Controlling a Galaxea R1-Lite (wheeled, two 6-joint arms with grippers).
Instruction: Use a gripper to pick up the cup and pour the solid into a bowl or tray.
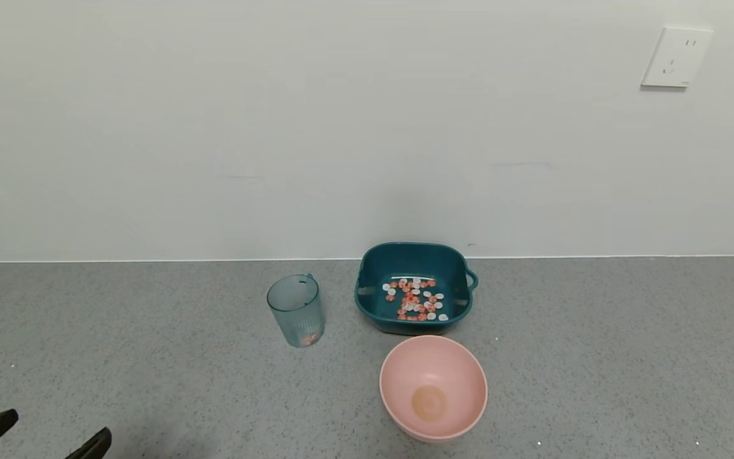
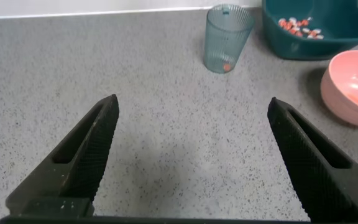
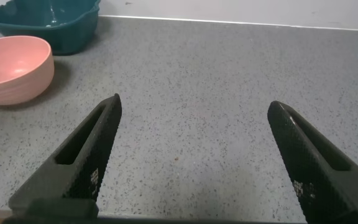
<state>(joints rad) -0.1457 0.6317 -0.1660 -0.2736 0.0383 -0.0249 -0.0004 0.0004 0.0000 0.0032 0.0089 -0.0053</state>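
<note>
The pale teal cup (image 1: 295, 310) stands upright on the grey counter, left of the dark teal basin (image 1: 414, 287). A few orange-red pieces lie at the cup's bottom. It also shows in the left wrist view (image 2: 227, 37). Many orange-red and white pieces (image 1: 414, 298) lie in the basin. My left gripper (image 1: 55, 428) is open and empty at the near left corner, well short of the cup. In its own view the left gripper (image 2: 193, 107) has only bare counter between its fingers. My right gripper (image 3: 194, 106) is open and empty over bare counter, right of the bowls; the head view does not show it.
A round pink bowl (image 1: 433, 387) stands just in front of the basin; it also shows in the left wrist view (image 2: 352, 84) and the right wrist view (image 3: 14, 67). The wall runs close behind the basin. A wall socket (image 1: 676, 57) is at the upper right.
</note>
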